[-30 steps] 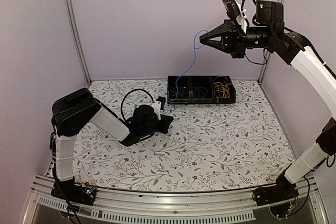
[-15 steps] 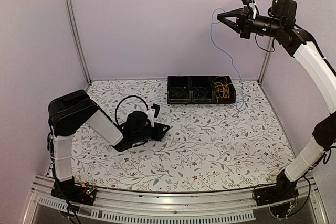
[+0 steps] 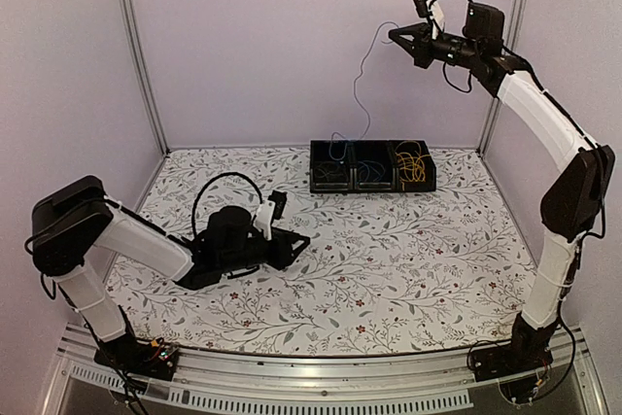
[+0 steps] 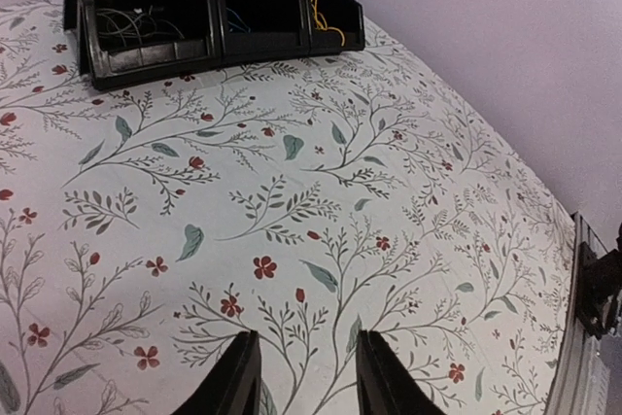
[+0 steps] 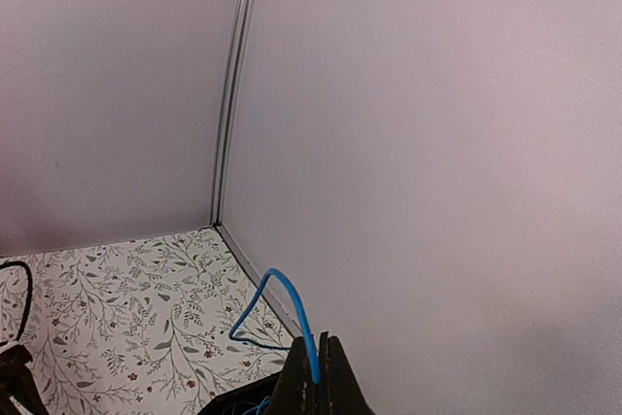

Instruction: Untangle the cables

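Gripping the blue cable (image 5: pixel 302 323), the right claw (image 5: pixel 318 376) is closed; the left claw (image 4: pixel 308 376) sits part-open, empty.

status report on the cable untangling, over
Right gripper shut on thin blue cable, raised high, tail down into black plastic bin. Left gripper open, empty, low over floral table. Yellow-orange cables in bin's right compartment. Nothing blocking.

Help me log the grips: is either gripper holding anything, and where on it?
Right gripper pinches the blue cable at the top of its hanging length. Left gripper holds nothing.
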Robot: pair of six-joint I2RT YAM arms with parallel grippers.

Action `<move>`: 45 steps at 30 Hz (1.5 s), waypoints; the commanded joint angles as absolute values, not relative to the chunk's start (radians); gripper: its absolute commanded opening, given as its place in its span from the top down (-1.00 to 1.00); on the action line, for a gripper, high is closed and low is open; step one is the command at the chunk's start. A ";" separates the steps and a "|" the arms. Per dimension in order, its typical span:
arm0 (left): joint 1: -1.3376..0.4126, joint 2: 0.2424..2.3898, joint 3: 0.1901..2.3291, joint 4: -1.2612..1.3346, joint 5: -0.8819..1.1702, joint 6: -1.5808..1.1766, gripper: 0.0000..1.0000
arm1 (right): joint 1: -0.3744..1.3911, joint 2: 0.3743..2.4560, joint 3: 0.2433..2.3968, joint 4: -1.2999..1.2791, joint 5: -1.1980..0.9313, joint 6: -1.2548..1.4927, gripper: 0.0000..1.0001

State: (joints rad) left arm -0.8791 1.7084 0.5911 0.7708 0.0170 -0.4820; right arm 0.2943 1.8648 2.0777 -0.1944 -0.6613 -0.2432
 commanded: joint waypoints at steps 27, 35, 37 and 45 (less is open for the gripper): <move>-0.972 1.672 0.610 0.682 -0.036 -0.477 0.30 | 0.240 2.164 2.085 -0.169 -0.515 -0.258 1.00; -0.977 1.604 0.550 0.661 -0.076 -0.488 0.30 | 0.240 2.353 2.105 -0.251 -0.527 -0.241 1.00; -0.979 1.591 0.544 0.653 -0.080 -0.487 0.30 | 0.240 2.383 2.126 -0.297 -0.566 -0.247 0.86; -0.983 1.490 0.621 0.480 -0.052 -0.409 0.30 | 0.241 2.257 2.044 -0.421 -0.531 -0.299 0.00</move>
State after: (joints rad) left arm -0.9668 1.5543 0.5591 0.5896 -0.0639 -0.4679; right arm 0.2413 2.4069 2.0964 -0.3908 -0.5396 -0.2722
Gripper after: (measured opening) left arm 0.352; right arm 0.467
